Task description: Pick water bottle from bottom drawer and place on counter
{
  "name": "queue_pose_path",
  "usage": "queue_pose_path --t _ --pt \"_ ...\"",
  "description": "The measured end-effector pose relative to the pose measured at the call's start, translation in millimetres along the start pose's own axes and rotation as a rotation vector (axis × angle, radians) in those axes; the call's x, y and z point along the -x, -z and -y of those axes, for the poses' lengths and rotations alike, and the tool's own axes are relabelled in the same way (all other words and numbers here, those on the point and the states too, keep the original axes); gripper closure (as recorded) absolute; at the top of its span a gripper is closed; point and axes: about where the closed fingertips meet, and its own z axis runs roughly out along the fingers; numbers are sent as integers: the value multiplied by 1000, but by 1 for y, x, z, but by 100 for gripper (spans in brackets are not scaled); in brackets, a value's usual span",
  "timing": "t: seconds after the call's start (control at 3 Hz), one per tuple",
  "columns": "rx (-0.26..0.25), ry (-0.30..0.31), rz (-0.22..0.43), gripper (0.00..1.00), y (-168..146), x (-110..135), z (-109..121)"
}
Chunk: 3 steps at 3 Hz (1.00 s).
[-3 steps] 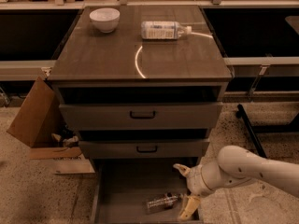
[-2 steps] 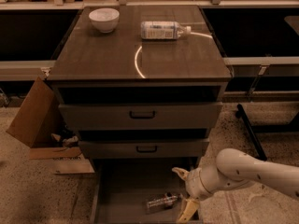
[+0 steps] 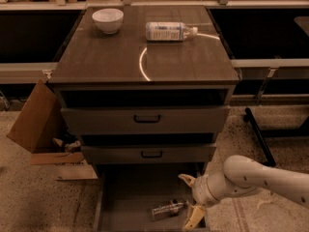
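Down low at the near edge: bottom drawer pulled wide open, dark floor showing. On that floor, lying on its side, the water bottle, small and clear, tipped slightly up toward the right. Just right of it, the gripper, reaching in over the drawer's right side on a white arm. Spread wide, one pale finger pointing far, the other pointing near, nothing pinched between them. Bottle's right end right at the mouth of that gap; touching or not, cannot tell.

Directly above, hanging over the far part of the open drawer, two grey drawer fronts with black bar handles, the lower one and the upper one, each with a dark gap above it.

Up top, the glossy dark brown bench with a bright curved glare near its middle. At its far left, a white bowl, upright. Near the back, just right of the middle, a bigger clear bottle with a wide white label, lying on its side, cap pointing right. Bowl and bigger bottle well apart.

On the speckled floor, left of the cabinet, an open cardboard box leaning against the side. On the right, a black bar running along the floor.
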Motion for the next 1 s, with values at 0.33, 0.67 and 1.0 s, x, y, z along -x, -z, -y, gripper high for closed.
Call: queue_pose_path --t 0.33,0.67,1.0 --pt "1 16 -11 0 -31 -42 21" --pt "21 30 -10 0 -79 -86 35" --pt "36 25 45 0 -132 -130 45"
